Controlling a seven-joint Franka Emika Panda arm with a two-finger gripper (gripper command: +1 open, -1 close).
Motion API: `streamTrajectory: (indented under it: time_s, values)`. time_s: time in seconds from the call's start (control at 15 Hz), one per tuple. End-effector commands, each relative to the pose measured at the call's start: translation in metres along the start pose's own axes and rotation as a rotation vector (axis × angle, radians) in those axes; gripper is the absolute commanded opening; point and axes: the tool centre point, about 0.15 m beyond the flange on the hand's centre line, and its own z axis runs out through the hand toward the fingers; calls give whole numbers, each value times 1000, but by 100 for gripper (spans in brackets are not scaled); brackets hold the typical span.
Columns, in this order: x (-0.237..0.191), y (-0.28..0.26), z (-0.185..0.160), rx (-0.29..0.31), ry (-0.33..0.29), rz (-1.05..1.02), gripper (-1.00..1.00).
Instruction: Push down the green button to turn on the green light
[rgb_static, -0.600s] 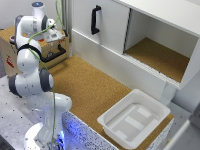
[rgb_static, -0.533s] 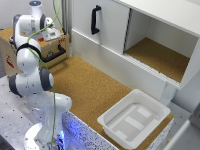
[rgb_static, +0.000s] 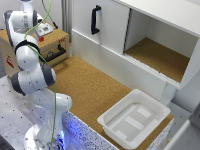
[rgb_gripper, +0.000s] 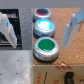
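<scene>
The green button (rgb_gripper: 45, 47) sits in a silver ring on top of a wooden box (rgb_static: 55, 42) and shows a flat green, with no glow I can make out. Beside it in the same row, a middle button (rgb_gripper: 44, 26) glows bright cyan-blue, and a third, reddish button (rgb_gripper: 43, 13) comes after that. My gripper (rgb_gripper: 40, 27) hangs above the row, open, with one finger (rgb_gripper: 6, 27) on each side of the buttons and nothing between them. In the exterior view the gripper (rgb_static: 44, 29) is over the box at the far left, and the buttons are too small to tell apart.
A white cabinet (rgb_static: 145, 40) with a black handle (rgb_static: 94, 19) and an open compartment lines the back. A white plastic tray (rgb_static: 134, 119) rests on the cork-covered table (rgb_static: 95, 90) at the exterior view's right front. The arm's base (rgb_static: 42, 135) stands at the front left.
</scene>
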Motion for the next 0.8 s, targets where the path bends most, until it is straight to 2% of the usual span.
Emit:
streamTrajectory:
  time_s: [0.0,0.2,0.4,0.73]
  values:
    - [62,-3,17,-26,-169,26,-100]
    - [64,5,28,-28,-191,64,-100]
    - [56,19,27,-68,-191,112,-100]
    - [59,24,36,-40,-195,115,-100]
